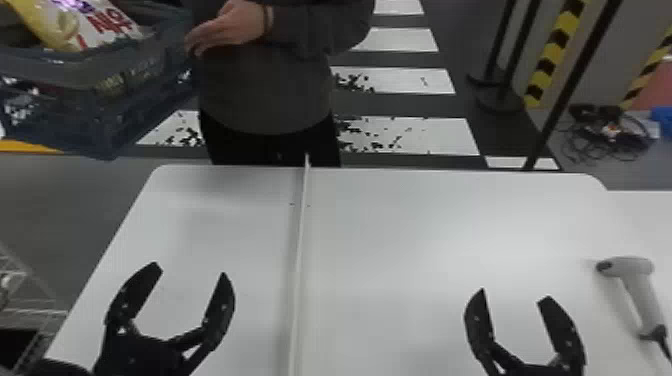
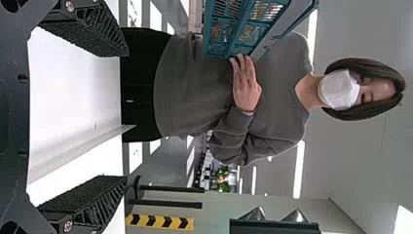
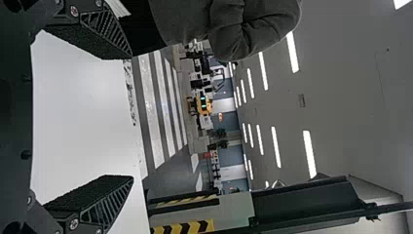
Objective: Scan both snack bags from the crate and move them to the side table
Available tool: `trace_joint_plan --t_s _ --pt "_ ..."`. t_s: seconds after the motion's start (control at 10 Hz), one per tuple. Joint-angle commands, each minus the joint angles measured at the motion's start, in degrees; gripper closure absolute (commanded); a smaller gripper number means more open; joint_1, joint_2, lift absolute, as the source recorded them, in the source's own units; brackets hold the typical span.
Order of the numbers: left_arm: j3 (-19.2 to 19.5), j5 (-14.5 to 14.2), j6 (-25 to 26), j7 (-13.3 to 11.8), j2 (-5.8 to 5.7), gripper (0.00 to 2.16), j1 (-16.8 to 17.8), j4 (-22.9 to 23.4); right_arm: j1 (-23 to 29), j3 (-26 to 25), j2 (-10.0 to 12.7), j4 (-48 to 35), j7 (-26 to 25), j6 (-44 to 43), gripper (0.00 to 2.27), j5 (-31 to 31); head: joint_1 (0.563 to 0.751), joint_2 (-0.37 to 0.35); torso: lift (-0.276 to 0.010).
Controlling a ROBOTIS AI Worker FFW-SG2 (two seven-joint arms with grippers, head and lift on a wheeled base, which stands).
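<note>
Snack bag (image 1: 97, 25): at 10 o'clock in the head view, inside the crate (image 1: 85, 70), cut by the picture's top edge. Bag looks plump and glossy; surface yellow toward 9 o'clock, white toward 3 o'clock, with bold red print and a purple patch near the top. It lies slanted, its lower end close to the crate's near rim. Yellowish contents show dimly through the crate wall; cannot tell whether these belong to a second bag.

Crate: dark blue-grey in the head view, teal in the left wrist view, with lattice walls. It is beyond the table's far corner at 11 o'clock. A person's hand (image 1: 232, 25) is beside it, fingertips at the crate's edge in the left wrist view.

Left gripper (image 1: 192, 277): at 8 o'clock over the white table (image 1: 400, 225), fingers spread wide, nothing between them. Right gripper (image 1: 510, 295): between 4 and 5 o'clock, over the same table, fingers likewise apart and unloaded.

Narrow white divider (image 1: 300, 235): runs from near 12 o'clock to 6 o'clock, between the two grippers. Handheld scanner (image 1: 637, 282): pale grey, between 3 and 4 o'clock, head toward 9 o'clock, handle toward 5 o'clock. Another white surface (image 1: 642, 205) adjoins the table at 3 o'clock.
</note>
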State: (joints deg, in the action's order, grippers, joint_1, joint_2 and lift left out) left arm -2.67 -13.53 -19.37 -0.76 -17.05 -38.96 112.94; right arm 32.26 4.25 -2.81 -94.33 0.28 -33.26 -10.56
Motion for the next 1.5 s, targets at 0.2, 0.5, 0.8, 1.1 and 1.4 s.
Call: trace_joint_plan --t_s 0.2,0.5,0.8,1.1,1.4 --pt "0.21 -0.27 0.53 -1.35 0.0 0.1 0.02 0.0 0.0 0.14 0.0 0.02 -0.02 0.0 0.12 0.02 0.695 0.014 -0.099" --pt "0.21 -0.27 0.7 -1.7 0.0 0.1 0.11 -0.09 0.0 0.23 0.0 0.02 -0.02 0.0 0.12 0.02 0.695 0.014 -0.099" --pt "0.21 -0.27 0.7 -1.7 0.08 0.1 0.2 -0.09 -0.09 0.23 0.0 0.11 -0.02 0.0 0.12 0.11 0.695 0.015 -0.099" --pt "0.3 -0.27 0.7 -1.87 0.08 0.1 0.2 0.0 -0.18 0.32 0.0 0.11 -0.02 0.18 0.12 0.19 0.695 0.015 -0.099" --pt "0.21 -0.27 0.7 -2.14 0.08 0.1 0.2 -0.09 -0.27 0.32 0.0 0.2 -0.02 0.18 0.12 0.19 0.695 0.016 -0.099"
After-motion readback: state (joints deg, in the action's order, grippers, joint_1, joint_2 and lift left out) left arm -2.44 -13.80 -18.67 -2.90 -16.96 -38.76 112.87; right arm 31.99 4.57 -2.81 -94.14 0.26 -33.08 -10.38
